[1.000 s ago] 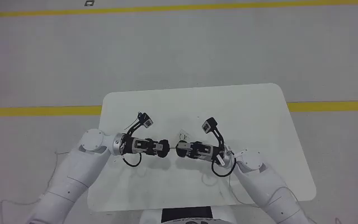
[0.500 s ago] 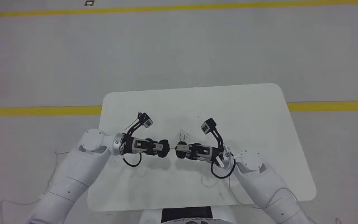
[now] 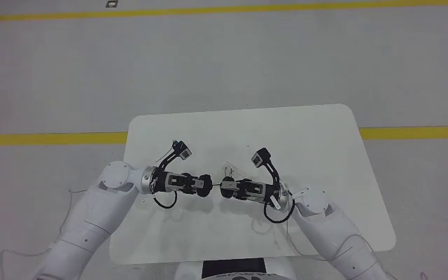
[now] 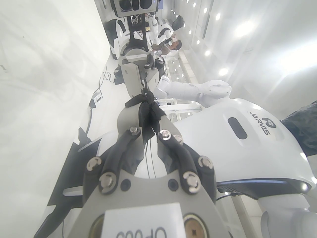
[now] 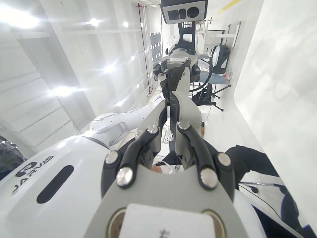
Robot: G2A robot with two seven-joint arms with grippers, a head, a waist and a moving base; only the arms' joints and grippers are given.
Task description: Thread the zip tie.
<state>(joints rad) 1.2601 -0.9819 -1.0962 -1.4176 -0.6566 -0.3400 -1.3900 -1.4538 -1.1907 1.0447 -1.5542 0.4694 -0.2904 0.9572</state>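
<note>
Over the white rounded table, mid-frame in the top view, my left pincer and right pincer, tips nearly meeting, both clamp the black ribbed plastic zip tie stretched between them. In the last second my right pincer barely shifted leftward, so I judge the threading unfinished.

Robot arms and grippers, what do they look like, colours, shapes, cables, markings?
The left arm and right arm have smooth white shells, turning silver and black at the wrists. The left gripper and right gripper share grey metal bases with white labels, black curved linkages with silver pins, and pale grey fingers. Each wrist carries a black camera box on a black bracket and looping black cables.
</note>
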